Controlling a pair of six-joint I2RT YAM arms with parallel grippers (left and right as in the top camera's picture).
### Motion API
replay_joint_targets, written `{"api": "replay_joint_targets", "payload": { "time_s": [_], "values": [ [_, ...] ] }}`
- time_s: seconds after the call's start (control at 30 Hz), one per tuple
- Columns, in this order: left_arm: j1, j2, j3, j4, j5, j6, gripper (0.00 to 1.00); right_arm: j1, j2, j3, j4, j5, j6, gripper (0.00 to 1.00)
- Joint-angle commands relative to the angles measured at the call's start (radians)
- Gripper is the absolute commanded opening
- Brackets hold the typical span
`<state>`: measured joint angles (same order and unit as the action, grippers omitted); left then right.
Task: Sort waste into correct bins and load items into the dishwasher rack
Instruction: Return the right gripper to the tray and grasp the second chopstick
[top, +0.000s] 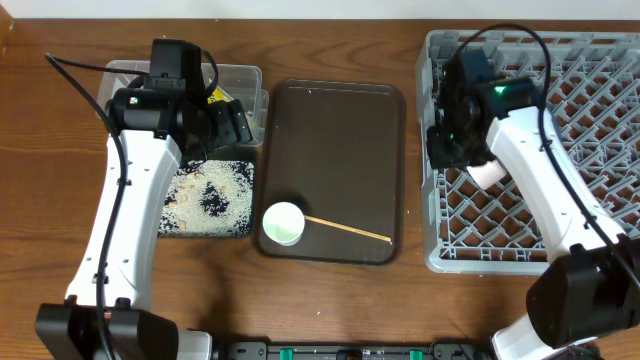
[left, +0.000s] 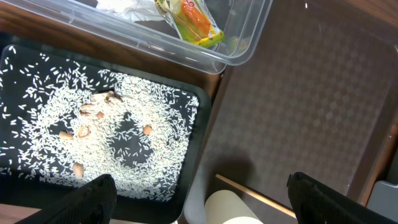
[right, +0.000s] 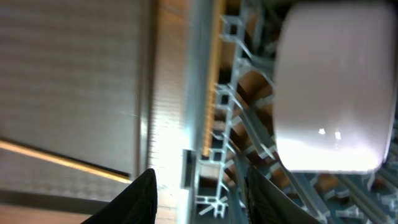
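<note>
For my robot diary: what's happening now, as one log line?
left gripper open, empty | right gripper open over rack | white cup in rack | chopstick on brown tray

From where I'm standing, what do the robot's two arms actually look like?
The left arm and right arm have smooth white tubular links with black joints and wrist housings. Black cables loop along them. A green light glows on the right wrist. The fingers are black.
</note>
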<state>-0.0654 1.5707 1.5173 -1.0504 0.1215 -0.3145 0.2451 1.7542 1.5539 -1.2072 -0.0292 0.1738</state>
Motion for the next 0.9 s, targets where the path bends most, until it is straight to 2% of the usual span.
{"api": "replay_joint_targets", "payload": {
  "time_s": [0.0, 0.1, 0.23, 0.43, 0.87],
  "values": [
    [0.005, -0.016, 0.011, -0.004, -0.002, 0.002, 0.91, 0.051, -0.015, 0.063, 0.018, -0.133, -0.145, 0.43],
    [0.005, -0.016, 0.011, -0.004, -0.002, 0.002, 0.90, 0.139, -0.007, 0.056, 0.043, -0.135, -0.215, 0.47],
    [0.005, -0.016, 0.011, -0.004, -0.002, 0.002, 0.91, 0.257, 0.016, 0.007, 0.092, -0.123, -0.289, 0.46],
    [0.005, -0.016, 0.011, -0.004, -0.002, 0.002, 0.90, 0.373, 0.060, -0.142, 0.191, -0.122, -0.295, 0.40],
    [0.005, -0.016, 0.011, -0.004, -0.002, 0.002, 0.90, 0.457, 0.071, -0.412, 0.397, -0.124, -0.311, 0.38]
  ]
}}
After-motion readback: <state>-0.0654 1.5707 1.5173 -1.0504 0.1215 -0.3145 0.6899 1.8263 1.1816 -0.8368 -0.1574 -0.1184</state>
